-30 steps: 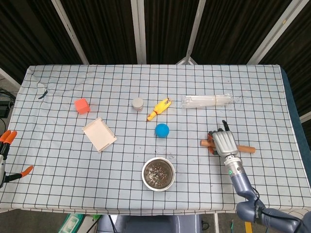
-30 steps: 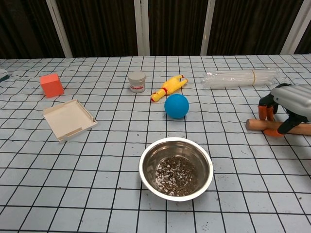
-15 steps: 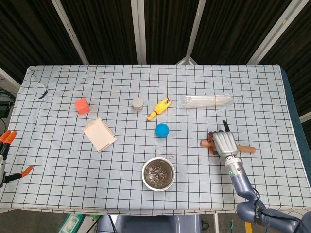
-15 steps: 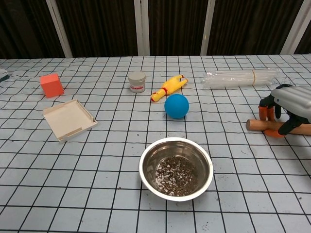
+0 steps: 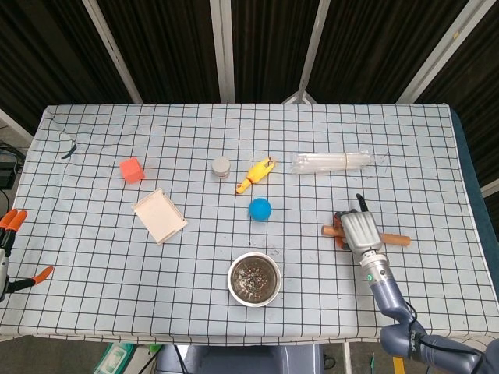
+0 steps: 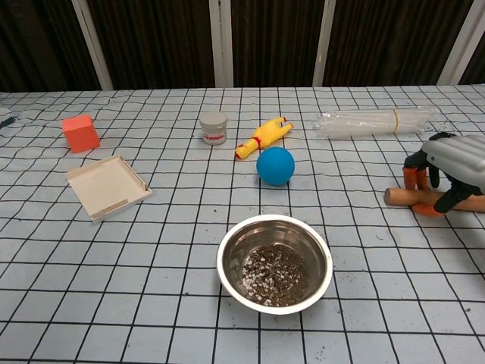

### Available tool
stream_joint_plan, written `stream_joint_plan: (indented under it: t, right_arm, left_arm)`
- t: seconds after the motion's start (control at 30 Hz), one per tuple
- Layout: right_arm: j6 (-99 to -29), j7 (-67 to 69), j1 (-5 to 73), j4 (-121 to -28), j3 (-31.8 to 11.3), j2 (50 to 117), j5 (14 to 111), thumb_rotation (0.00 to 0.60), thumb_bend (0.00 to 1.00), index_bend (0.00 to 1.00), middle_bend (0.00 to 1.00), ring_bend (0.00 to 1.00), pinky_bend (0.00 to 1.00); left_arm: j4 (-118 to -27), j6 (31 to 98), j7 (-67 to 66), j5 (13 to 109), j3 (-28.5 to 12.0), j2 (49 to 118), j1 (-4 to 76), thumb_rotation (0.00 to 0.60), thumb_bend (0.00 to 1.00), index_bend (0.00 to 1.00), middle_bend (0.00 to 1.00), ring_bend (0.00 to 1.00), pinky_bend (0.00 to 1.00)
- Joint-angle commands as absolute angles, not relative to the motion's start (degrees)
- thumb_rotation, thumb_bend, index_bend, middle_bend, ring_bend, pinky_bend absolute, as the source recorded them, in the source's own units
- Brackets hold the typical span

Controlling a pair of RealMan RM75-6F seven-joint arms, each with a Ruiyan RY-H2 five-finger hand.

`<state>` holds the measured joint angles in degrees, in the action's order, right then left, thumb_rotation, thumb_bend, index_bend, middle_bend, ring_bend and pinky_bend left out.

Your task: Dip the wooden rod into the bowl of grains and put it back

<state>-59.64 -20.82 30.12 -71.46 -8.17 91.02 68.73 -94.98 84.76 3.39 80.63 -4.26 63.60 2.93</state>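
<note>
The wooden rod (image 5: 398,238) (image 6: 398,196) lies flat on the checked cloth at the right. My right hand (image 5: 357,229) (image 6: 456,156) sits over its middle, fingers curled down on the far side and thumb on the near side, gripping it against the table. The steel bowl (image 5: 230,279) (image 6: 220,262) of grains (image 6: 276,277) stands near the front centre, well left of the rod. My left hand (image 5: 9,249) shows only at the left edge of the head view, off the table, orange fingertips spread and holding nothing.
Behind the bowl rests a blue ball (image 5: 260,209). Further back lie a yellow rubber chicken (image 5: 256,173), a small jar (image 5: 221,166) and a plastic-wrapped bundle (image 5: 334,162). An orange cube (image 5: 131,170) and a shallow box (image 5: 159,216) sit at left.
</note>
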Motion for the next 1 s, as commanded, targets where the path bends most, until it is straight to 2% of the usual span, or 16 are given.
stream_joint_plan:
  t: [0.03,0.2,0.53,0.8,1.0]
  right_arm:
    - [-59.8,-20.3,30.1,-71.4,-8.1,91.0,69.1,0.6,0.54,0.62,0.57,0.56,0.04]
    - [-60.5,-18.9,29.9,-71.4,-7.9,90.9,70.2,0.6,0.57,0.69,0.62,0.62,0.07]
    - [-62.1,-15.8,29.4,-74.2,-7.9,88.5,72.6,0.6,0.57,0.7,0.62,0.63,0.08]
    - [-64.4,-6.1,28.5,-81.1,-8.6,84.1,76.5,0.6,0.6,0.71,0.63,0.63,0.09]
    - [-65.5,1.6,27.9,-88.4,-8.8,78.4,80.1,0.6,0.6,0.72,0.64,0.64,0.09]
  left_arm:
    - [-95.0,84.8,3.4,80.6,-4.3,63.6,2.9,0.6,0.06,0.0,0.0,0.0,0.0]
    - [-95.0,84.8,3.5,80.7,-4.3,63.6,2.9,0.6,0.06,0.0,0.0,0.0,0.0]
    - [-95.0,85.0,3.4,80.7,-4.3,63.7,2.9,0.6,0.06,0.0,0.0,0.0,0.0]
    - [-95.1,85.0,3.5,80.8,-4.2,63.7,2.9,0.6,0.06,0.0,0.0,0.0,0.0]
    - [-95.1,85.0,3.5,80.9,-4.2,63.7,2.9,0.6,0.06,0.0,0.0,0.0,0.0]
